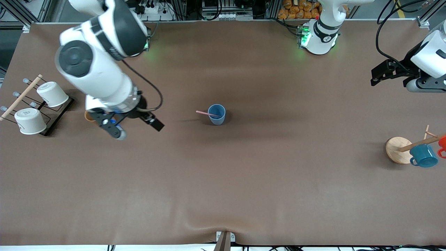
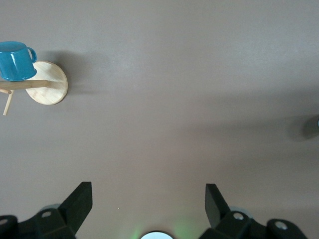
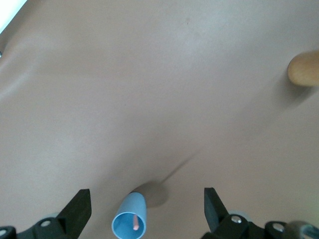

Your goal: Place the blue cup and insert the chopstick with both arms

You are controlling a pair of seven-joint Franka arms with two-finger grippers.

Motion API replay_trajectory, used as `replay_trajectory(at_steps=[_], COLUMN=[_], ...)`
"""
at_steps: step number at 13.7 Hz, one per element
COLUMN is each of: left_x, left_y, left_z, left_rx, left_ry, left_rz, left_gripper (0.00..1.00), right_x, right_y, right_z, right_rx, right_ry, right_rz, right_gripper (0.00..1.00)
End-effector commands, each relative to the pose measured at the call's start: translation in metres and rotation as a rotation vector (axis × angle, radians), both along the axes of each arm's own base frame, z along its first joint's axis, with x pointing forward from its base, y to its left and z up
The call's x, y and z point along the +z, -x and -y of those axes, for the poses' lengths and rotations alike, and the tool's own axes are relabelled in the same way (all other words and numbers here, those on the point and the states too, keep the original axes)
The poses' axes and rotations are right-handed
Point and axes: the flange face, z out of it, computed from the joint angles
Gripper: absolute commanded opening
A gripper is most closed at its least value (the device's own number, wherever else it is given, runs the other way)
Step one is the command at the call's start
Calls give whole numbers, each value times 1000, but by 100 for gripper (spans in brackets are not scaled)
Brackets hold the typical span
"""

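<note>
Now the blue cup [image 1: 216, 114] stands upright mid-table with the chopstick [image 1: 207, 113] leaning in it.
Its upper end tilts out over the rim toward the right arm's end of the table. The right gripper [image 1: 134, 128] hangs over bare tabletop beside a tan cup [image 1: 89, 116], fingers apart and empty. The left gripper [image 1: 381, 73] waits above the table's edge at its own end, fingers [image 2: 79, 201] spread, near a teal mug [image 1: 423, 156] on a wooden rack [image 1: 399, 150].

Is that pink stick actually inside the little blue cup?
Yes, inside. The chopstick leans in the upright blue cup, its upper end poking out over the rim.
</note>
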Motion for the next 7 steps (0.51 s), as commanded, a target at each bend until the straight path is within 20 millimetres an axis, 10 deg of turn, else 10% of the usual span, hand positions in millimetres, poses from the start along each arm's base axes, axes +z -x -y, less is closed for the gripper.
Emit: replay_trajectory(at_steps=[1,7], left_x=[7,7], left_y=[7,7], left_z=[2,3], left_rx=[2,0], left_ry=[17,17], left_rz=[15,15], left_gripper=[100,100], right_x=[17,33], right_y=[-5,-17], right_z=[44,127], right_rx=[86,268], right_ry=[-57,-60], right_rz=[-16,-29], right_gripper=[100,100])
